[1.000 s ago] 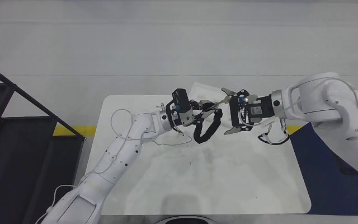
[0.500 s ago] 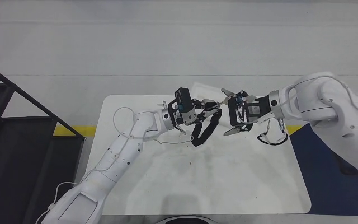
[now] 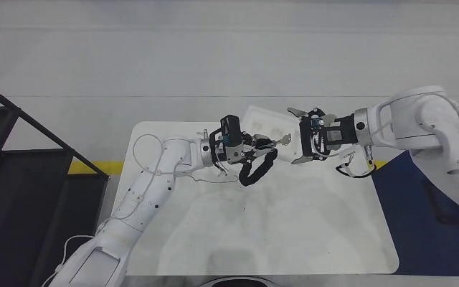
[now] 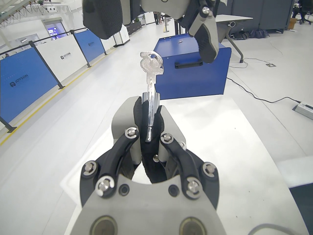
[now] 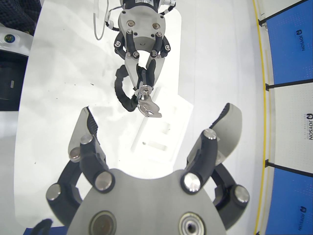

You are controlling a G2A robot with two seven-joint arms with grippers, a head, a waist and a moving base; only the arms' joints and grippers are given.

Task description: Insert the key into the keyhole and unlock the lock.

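**Key in the keyhole, right fingers spread just short of its head**

The lock (image 4: 151, 113), a chrome barrel with a black cable (image 3: 252, 169) hanging from it, is held above the table (image 3: 301, 237) by the left gripper (image 4: 148, 106), whose fingers are closed on the barrel. The key (image 4: 151, 62) is seen standing out of the keyhole, blade in and flat head free. Whether it is pushed fully home cannot be told from these views.

The key is judged light, thin and stiff, with smooth metal that may slip under a turning load. It is best taken across the two broad faces of the head, with the pads laid flat. The barrel is likewise smooth and may twist in the grip that holds it. The cable is limp and lends no support.

The right gripper (image 4: 155, 42) is set facing the left one along the key's line. Its fingers are spread wide and empty, just beyond the head and not touching it. A white tray (image 5: 161, 133) lies on the table beneath.
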